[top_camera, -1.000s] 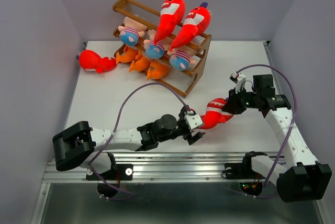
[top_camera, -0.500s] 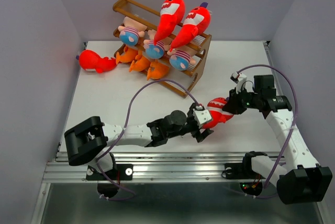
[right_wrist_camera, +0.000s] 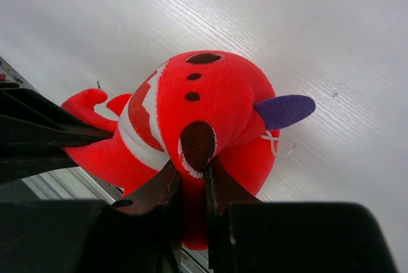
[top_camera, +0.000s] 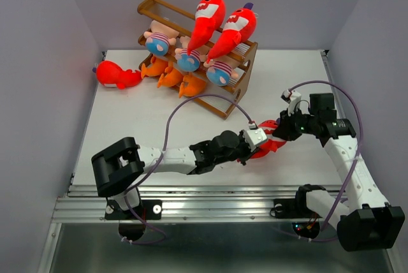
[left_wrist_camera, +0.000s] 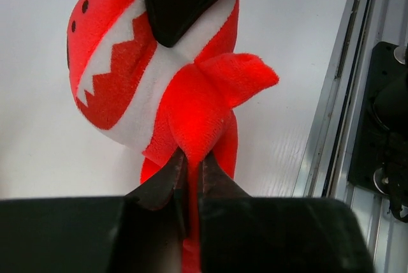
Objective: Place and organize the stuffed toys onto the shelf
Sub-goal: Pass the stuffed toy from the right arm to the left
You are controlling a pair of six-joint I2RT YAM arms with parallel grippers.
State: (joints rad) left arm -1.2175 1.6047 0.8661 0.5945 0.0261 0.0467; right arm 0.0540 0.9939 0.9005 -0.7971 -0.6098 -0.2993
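Left gripper (left_wrist_camera: 190,161) of mine is clenched on the red shark (left_wrist_camera: 159,81), pinching its belly just under the fin. My right gripper (right_wrist_camera: 191,174) is nipped tight on its head beside the dark eye (so the toy spans between us). It sits near the table's (top_camera: 146,120) front edge, well apart from the shelf (top_camera: 244,85).

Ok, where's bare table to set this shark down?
Bare: far right, between the shelf and the right wall; also the left stretch between shelf and left arm. Crowded: the shelf's tiers, and around the held shark.
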